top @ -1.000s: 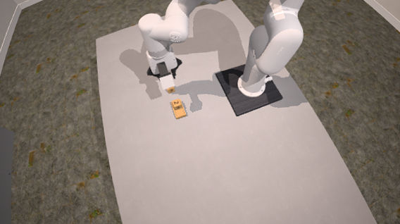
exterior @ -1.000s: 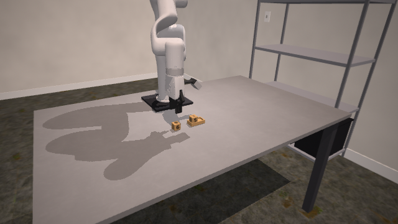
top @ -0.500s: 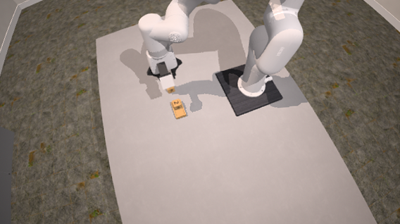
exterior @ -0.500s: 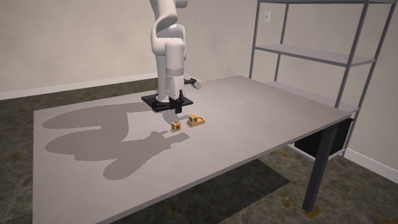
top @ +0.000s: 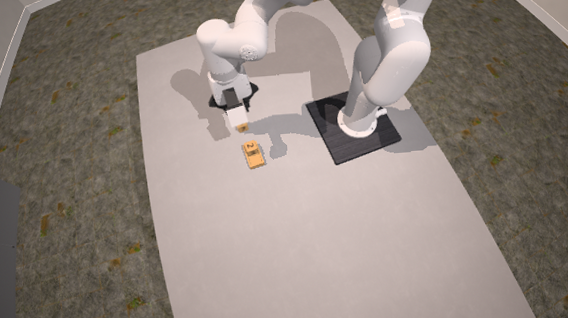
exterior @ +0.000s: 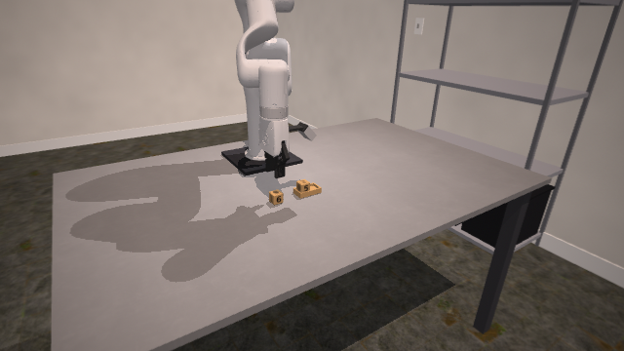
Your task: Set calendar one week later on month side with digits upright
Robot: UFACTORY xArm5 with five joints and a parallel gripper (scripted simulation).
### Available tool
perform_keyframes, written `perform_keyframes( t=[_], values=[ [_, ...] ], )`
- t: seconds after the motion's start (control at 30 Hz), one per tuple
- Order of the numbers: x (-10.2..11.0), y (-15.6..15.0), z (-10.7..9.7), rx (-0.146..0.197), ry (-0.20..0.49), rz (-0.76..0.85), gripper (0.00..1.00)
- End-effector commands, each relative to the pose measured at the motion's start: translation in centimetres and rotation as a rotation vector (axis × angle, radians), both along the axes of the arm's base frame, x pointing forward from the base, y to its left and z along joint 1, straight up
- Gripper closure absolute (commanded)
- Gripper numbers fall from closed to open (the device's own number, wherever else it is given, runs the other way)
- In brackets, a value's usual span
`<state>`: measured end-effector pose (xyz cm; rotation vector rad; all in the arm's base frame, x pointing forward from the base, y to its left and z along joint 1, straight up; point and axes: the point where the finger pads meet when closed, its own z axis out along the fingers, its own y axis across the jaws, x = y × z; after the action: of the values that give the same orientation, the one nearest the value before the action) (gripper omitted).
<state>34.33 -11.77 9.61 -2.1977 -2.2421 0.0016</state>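
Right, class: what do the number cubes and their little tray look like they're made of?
Loose cube, the cube in the tray and the tray: probably light wood, matte, judging by the flat tan-orange colour without shine; no grain is visible, so painted plastic is possible. The digits look printed in black.
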Motion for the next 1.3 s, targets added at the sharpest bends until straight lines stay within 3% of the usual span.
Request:
perform_keyframes(
  t=[0.0,1.27],
  values=[
    [0.1,0.0,0.0,-0.001,-0.003,0.0,0.51],
    [0.2,-0.1,-4.2,-0.001,-0.003,0.0,0.51]
  ],
)
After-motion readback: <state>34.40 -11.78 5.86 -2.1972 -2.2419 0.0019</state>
